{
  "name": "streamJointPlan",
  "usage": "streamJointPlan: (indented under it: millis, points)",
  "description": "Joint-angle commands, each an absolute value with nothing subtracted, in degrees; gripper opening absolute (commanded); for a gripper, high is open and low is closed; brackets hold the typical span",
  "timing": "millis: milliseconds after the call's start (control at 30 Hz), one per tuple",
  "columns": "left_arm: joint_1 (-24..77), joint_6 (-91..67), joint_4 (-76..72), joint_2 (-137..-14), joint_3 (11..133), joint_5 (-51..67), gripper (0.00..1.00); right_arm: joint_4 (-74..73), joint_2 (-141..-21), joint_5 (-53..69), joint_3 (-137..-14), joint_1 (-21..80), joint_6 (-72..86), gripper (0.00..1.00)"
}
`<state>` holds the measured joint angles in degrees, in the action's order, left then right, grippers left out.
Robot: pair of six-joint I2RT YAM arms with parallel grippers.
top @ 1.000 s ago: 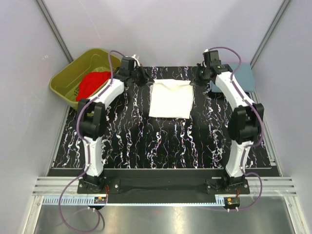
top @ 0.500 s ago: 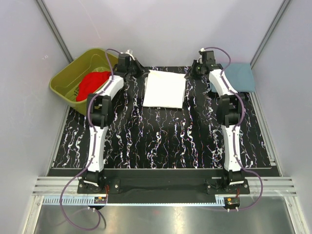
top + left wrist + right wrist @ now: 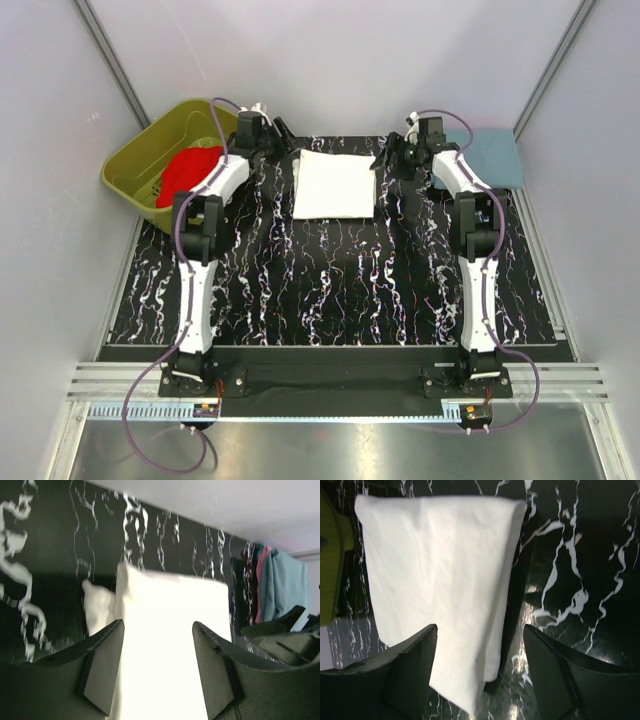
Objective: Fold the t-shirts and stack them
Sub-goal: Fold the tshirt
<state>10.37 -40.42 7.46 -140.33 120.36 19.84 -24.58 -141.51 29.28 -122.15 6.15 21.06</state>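
White t-shirt (image 3: 335, 185) folded; red t-shirt (image 3: 188, 170) seemingly bunched

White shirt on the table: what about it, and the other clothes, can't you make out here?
- white t-shirt, every view: the inner layers, hidden by its own folds.
- Its near end, left wrist view: cut off by the bottom edge, glared and blurred.
- red t-shirt, top view: folded or crumpled? Too small, partly behind the left arm.
- blue cloth, top view: which garment? Too small; the right arm covers its corner.
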Motion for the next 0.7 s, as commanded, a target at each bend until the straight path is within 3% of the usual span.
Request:
streamJointPlan:
  millis: [0, 333, 500, 667]
  points:
    - [11.9, -34.8, 5.9, -126.1, 114.4, 18.8, 0.63, -28.0, -133.6, 31.8, -118.8, 6.2, 15.6, 0.75]
    - [17.1, -29.6, 10.1, -109.2, 87.8, 17.2, 0.62, -21.2, -126.8, 35.9, -97.9, 7.1, 15.4, 0.67]
    - [17.1, -28.8, 12.7, -110.5, 84.5, 18.4, 0.58, -20.4, -128.8, 37.0, -98.0, 8.7, 15.0, 0.67]
    - [17.1, -27.9, 14.8, -114.3, 83.1, 18.1, 0.57, -20.1, -130.0, 36.9, -97.1, 9.2, 15.4, 0.60]
